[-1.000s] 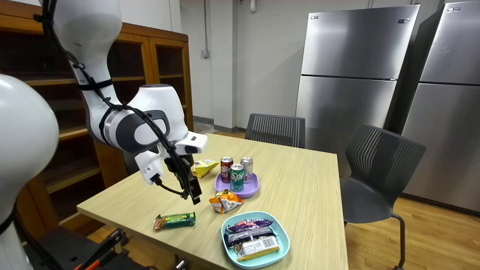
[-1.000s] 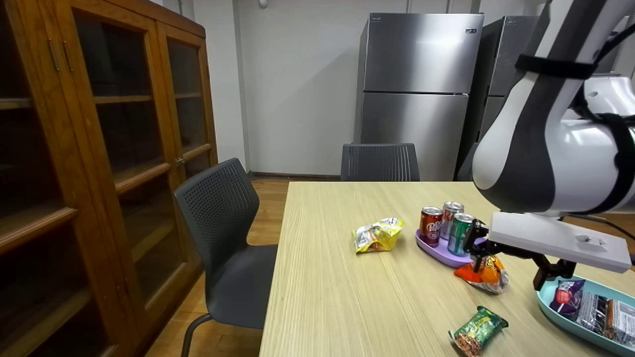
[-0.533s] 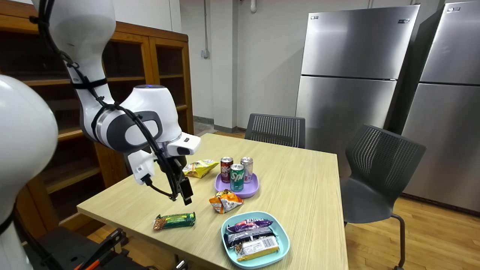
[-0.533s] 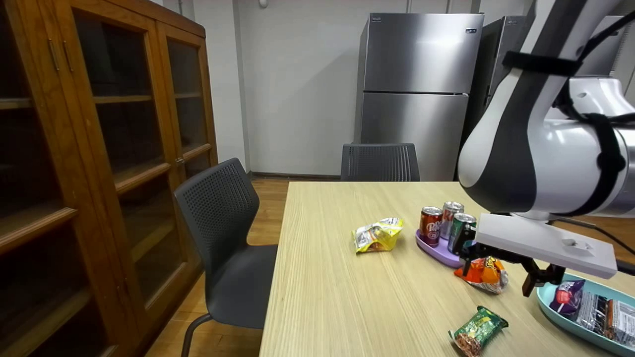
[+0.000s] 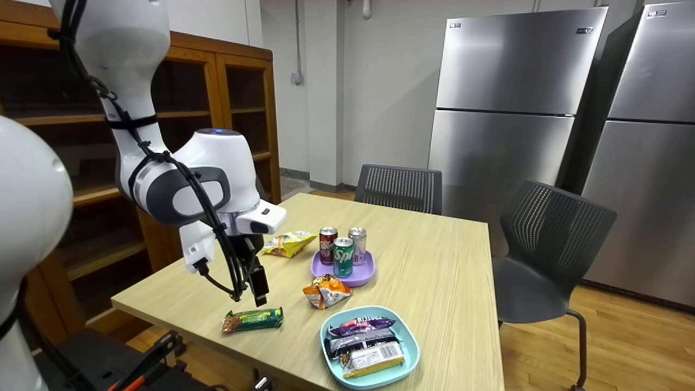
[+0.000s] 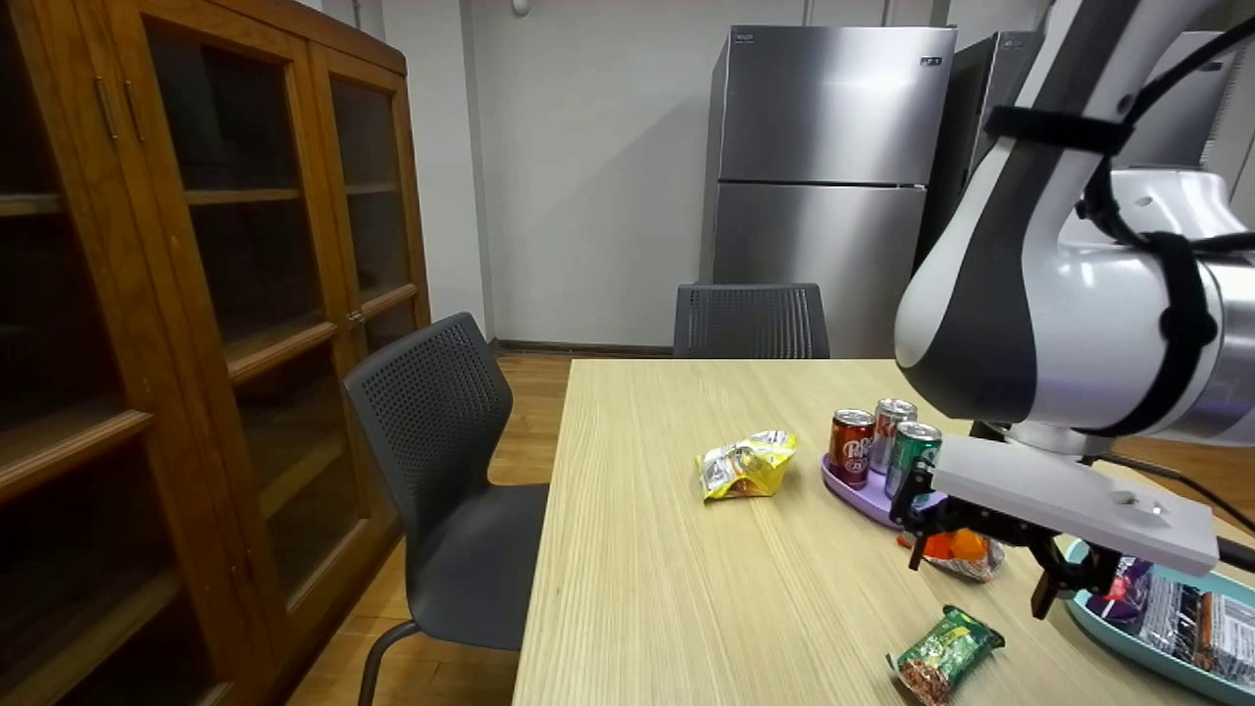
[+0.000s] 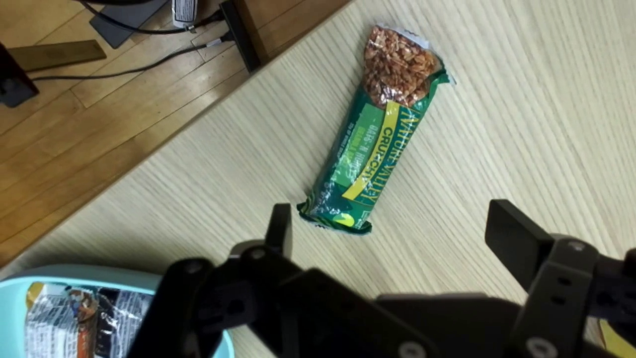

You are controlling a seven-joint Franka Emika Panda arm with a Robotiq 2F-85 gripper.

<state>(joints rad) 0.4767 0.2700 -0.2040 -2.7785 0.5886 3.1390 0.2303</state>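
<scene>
Looks like a glossy, green-wrapped granola bar (image 7: 373, 136) — reads "Nature Valley Crunchy", shows brown oat clusters at one end. Lies flat, print upward, near the edge of the pale table (image 7: 507, 109) — aslant in the wrist view.

Hand (image 7: 391, 221) lower; nearer green bar (image 7: 373, 136)

In an exterior view, a glass-fronted cabinet (image 6: 196, 343) stands at nine o'clock on wood flooring (image 6: 529, 392), a dark chair (image 6: 436, 422) at eight, a pale wall (image 6: 588, 186) at twelve and a refrigerator (image 6: 819, 235) (steel-faced and shiny) at two.
</scene>
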